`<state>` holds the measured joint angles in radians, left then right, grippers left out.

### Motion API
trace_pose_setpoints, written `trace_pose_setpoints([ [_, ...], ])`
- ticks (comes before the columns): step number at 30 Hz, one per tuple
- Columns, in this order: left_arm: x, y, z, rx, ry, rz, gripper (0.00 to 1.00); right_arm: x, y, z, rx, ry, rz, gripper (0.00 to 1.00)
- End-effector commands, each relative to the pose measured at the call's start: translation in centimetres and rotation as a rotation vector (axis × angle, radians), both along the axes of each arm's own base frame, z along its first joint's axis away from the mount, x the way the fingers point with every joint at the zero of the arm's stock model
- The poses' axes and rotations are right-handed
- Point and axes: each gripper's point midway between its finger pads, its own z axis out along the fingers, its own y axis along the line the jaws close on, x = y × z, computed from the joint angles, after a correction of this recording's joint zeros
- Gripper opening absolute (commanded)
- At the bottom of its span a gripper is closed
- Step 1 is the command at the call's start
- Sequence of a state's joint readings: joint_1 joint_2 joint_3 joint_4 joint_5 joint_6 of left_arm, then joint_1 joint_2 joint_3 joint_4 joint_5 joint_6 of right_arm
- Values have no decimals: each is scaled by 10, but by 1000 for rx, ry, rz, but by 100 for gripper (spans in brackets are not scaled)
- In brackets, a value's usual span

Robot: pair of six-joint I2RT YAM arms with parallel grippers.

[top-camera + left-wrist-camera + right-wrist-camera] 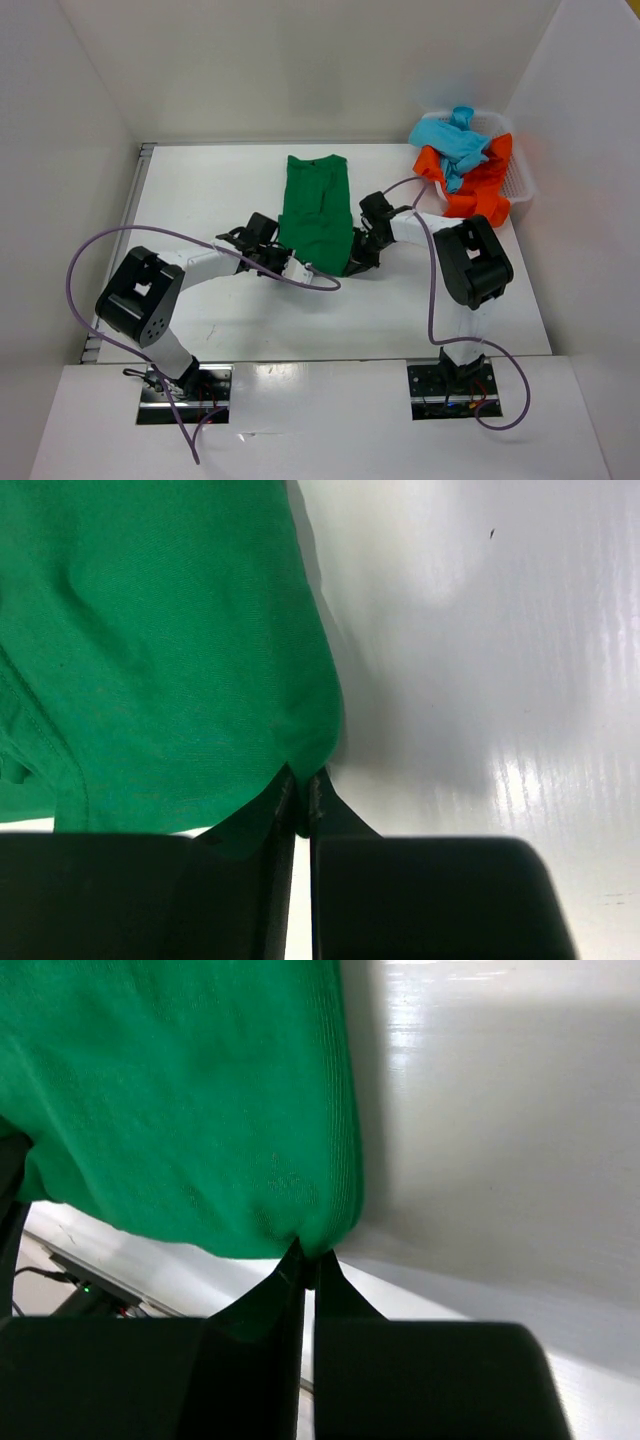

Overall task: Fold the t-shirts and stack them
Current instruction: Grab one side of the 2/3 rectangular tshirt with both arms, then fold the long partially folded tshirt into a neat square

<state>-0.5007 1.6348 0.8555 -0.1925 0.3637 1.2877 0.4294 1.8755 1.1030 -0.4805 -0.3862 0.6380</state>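
White desk (200, 190), white walls on three sides.

Green shirt (318, 205): mid-desk, a long narrow strip running away from the arm bases. Far end lies flat on the desk. Near end sits between the two wrists.

Left tool (291, 266): at the near-left corner of the green shirt. In the wrist view the left tool (301, 785) has its jaws pressed together with a fold of the green shirt (160, 650) pinched at the tips. The cloth puckers at the pinch point, and bare desk shows to the right of it.

Right tool (358, 260): at the near-right corner. In the wrist view the right tool (305, 1260) is likewise clamped on the rounded corner of the green shirt (190, 1090). Desk is visible under the cloth edge, so this corner is clear of the surface.

Basket (522, 185): white mesh, far right corner of the desk, well apart from the green shirt. Turquoise shirt (455, 140) is crumpled on top inside it. Orange shirt (482, 192) lies under it, spilling over the near rim onto the desk.
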Motion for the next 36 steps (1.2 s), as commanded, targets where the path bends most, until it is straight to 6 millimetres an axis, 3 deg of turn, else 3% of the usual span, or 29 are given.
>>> trace_pose_setpoints([
  [1,-2,-18,16,-95,29,-10,9,-2,1,-12,-13,0,13,0],
  [6,-19,-17,20,-99,90,-1,3,-9,-3,1,-15,-11,30,0],
  [9,-34,-15,29,-114,156,22,3,-26,-12,11,-22,-7,47,0],
  [14,-73,-13,53,-123,260,39,3,-72,-22,30,-39,29,84,0],
  [17,-101,-10,63,-105,336,64,3,-103,-23,48,-41,40,122,0],
  [18,-112,-7,67,-90,379,83,3,-108,-20,62,-21,6,131,0],
  [22,-136,0,82,-84,435,121,5,-155,-17,80,-23,49,167,0],
  [28,-173,-7,114,-65,547,171,5,-199,-16,125,41,44,123,0],
  [29,-179,-9,127,-81,578,165,5,-207,-19,128,34,72,100,0],
  [32,-190,-17,152,-136,643,162,5,-213,-24,149,66,55,72,0],
  [36,-177,-32,184,-240,638,195,3,-198,-24,172,44,-15,54,0],
])
